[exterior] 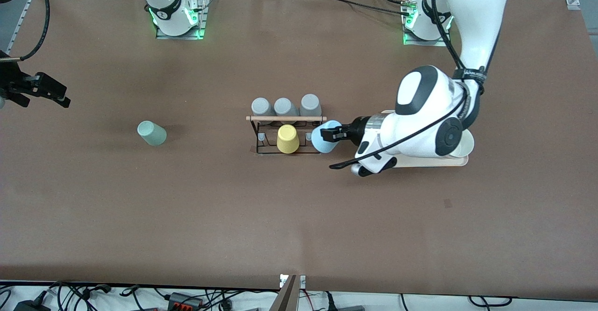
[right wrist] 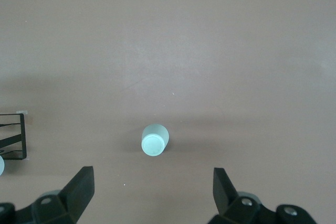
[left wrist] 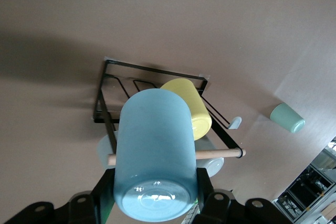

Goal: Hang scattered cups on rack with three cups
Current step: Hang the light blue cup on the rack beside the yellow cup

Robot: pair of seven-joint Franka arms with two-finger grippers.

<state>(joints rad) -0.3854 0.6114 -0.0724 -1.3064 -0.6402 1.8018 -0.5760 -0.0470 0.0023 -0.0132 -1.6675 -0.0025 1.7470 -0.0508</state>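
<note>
Left arm: reaching from its base down over the cream tray [exterior: 460,162], forearm roughly level, wrist turned sideways toward the rack [exterior: 286,136]. Left gripper [exterior: 332,135]: held at the rack's end nearest the left arm, fingers [left wrist: 207,195] pinching the light blue cup [exterior: 324,137] at its base, one on each side. Light blue cup [left wrist: 154,153]: tilted mouth down in the grip, above the table, mouth pointing at the rack, overlapping the end of the wooden rod [left wrist: 220,153] in the left wrist view; contact with rod or peg cannot be told. Rack: standing mid-table, black wire frame with wooden rod [exterior: 286,118] across the top. Yellow cup [exterior: 288,138]: hung on the side of the rack nearer the front camera, just beside the light blue cup. Three grey cups [exterior: 284,106]: lined up along the rack's side farther from the front camera. Right arm: waiting, raised above the table edge at the right arm's end. Right gripper [right wrist: 152,190]: fingers spread wide, nothing between them, pointing down over bare table near the sage green cup [right wrist: 155,139]. Sage green cup [exterior: 152,133]: standing upside down on the table, well apart from the rack, toward the right arm's end.
</note>
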